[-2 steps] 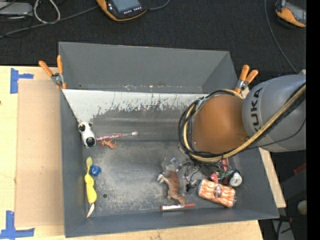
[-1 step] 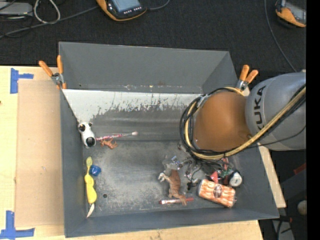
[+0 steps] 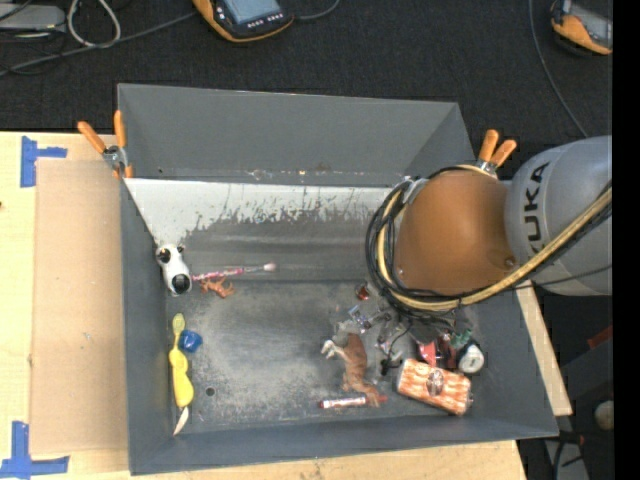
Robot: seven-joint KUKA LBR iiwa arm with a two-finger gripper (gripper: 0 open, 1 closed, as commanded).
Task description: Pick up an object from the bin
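Orange wrist cover [image 3: 445, 233] is poised over the heap [image 3: 385, 340] at the bin's [image 3: 290, 143] lower right; grip state cannot be told. Brown toy animal [image 3: 355, 363] and orange patterned packet [image 3: 435, 385] are packed close, so two could be snagged, or one dropped.

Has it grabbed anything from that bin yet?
No thing is raised yet. The arm is low over the heap at the right of the bin, near a brown toy animal and an orange packet. Whether it grips one is hidden; lifting remains.
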